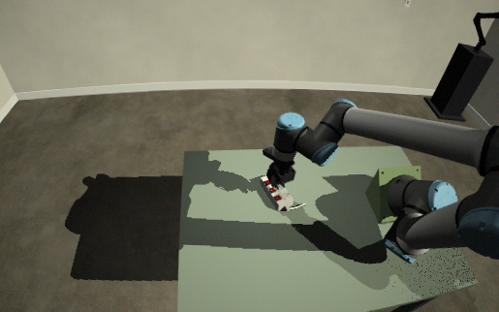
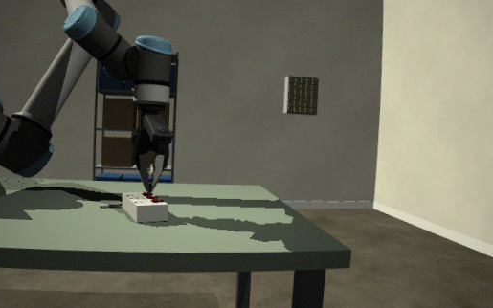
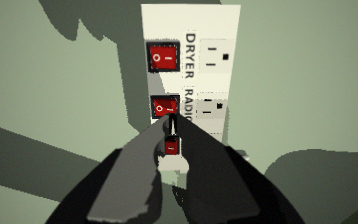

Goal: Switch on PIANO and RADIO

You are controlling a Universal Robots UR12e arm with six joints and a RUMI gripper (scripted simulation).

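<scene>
A white power strip [image 1: 278,194] [image 2: 145,208] [image 3: 201,80] lies flat on the green table [image 1: 263,271] [image 2: 212,234], right way up, with red rocker switches on top. In the wrist view the DRYER switch [image 3: 162,57] is at the far end, the RADIO switch [image 3: 163,106] in the middle, and a third red switch [image 3: 171,146] shows partly between my fingers; its label is hidden. My gripper [image 1: 276,183] [image 2: 150,189] [image 3: 172,114] is shut and empty. It points straight down, with its tips at the near edge of the RADIO switch.
A short cord [image 1: 299,205] sticks out of the strip's end. The arm's green base block [image 1: 395,191] stands at the table's right side. A shelf rack [image 2: 116,139] stands behind the table, and a black pedestal [image 1: 458,82] stands in the far corner.
</scene>
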